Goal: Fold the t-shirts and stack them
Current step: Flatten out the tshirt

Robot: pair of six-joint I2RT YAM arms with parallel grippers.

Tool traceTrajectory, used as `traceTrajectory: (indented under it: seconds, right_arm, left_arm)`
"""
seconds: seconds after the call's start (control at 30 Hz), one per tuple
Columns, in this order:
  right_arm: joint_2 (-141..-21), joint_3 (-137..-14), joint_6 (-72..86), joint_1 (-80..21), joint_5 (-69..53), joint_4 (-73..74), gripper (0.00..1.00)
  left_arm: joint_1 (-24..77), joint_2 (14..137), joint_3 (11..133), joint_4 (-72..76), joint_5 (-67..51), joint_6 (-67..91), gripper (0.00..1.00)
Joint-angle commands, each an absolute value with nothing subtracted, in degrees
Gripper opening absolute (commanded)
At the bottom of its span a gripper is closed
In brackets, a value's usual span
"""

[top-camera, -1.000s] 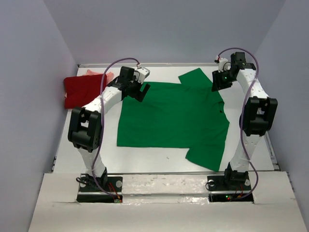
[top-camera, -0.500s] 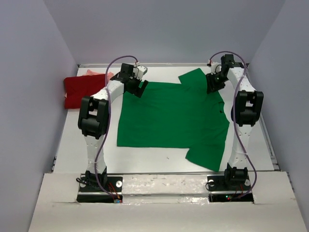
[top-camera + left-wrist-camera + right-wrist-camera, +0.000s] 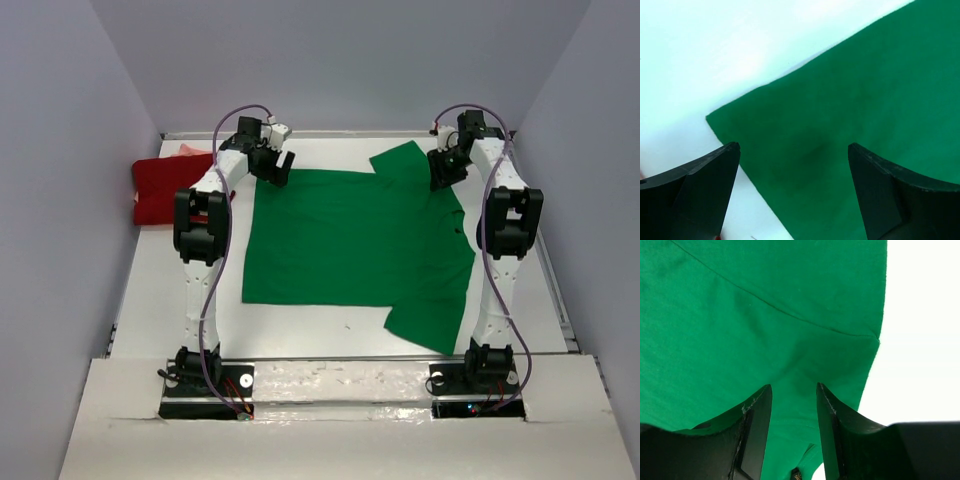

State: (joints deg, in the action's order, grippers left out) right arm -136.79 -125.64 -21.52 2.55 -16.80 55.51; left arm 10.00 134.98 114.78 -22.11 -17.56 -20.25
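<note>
White counter boxed in by plain pale grey walls. Spread flat over the middle: bright green cloth t-shirt, hem toward 9 o'clock, collar toward 3, sleeves out at 1 and 5. Laid open like that, probably so a first fold can run cleanly along its length. Pushed aside at 10 o'clock: folded dark red cloth t-shirt with a pale salmon-pink cloth t-shirt peeking out behind, likely already stacked.

Left fingers spread wide, hovering astride the far hem corner at 11 o'clock, apparently lined up to pinch it. Right fingers half apart over the far sleeve seam at 1 o'clock, green cloth showing in the gap, no fold seen clamped. Matched far-edge stations suggest a two-handed lift toward 6 o'clock. Green t-shirt not folded or stacked yet.
</note>
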Motion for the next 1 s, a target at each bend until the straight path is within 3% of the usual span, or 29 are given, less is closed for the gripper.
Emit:
traceTrajectory:
  seconds: [0.0, 0.4, 0.73, 0.83, 0.97]
  right_arm:
    - [-137.63, -127.53, -21.80, 2.11, -15.73, 55.81, 0.47]
    - [-141.24, -132.72, -20.39, 1.58, -17.22, 57.48, 0.47]
    - [-142.03, -132.28, -20.65, 1.58, -16.61, 57.31, 0.47]
    - [-142.56, -132.71, -20.57, 1.05, -15.91, 57.22, 0.47]
    - [-143.87, -134.29, -20.30, 1.05, -15.03, 57.30, 0.48]
  left_arm:
    - [9.76, 134.56, 117.86, -26.81, -23.55, -19.25, 0.99]
    - [9.58, 137.36, 118.47, -30.23, -23.12, -19.69, 0.99]
    - [9.23, 145.10, 130.85, -36.56, -18.99, -18.99, 0.99]
    - [9.23, 145.20, 131.31, -36.21, -15.57, -17.93, 0.96]
    - [9.23, 144.84, 130.96, -35.68, -12.84, -18.28, 0.99]
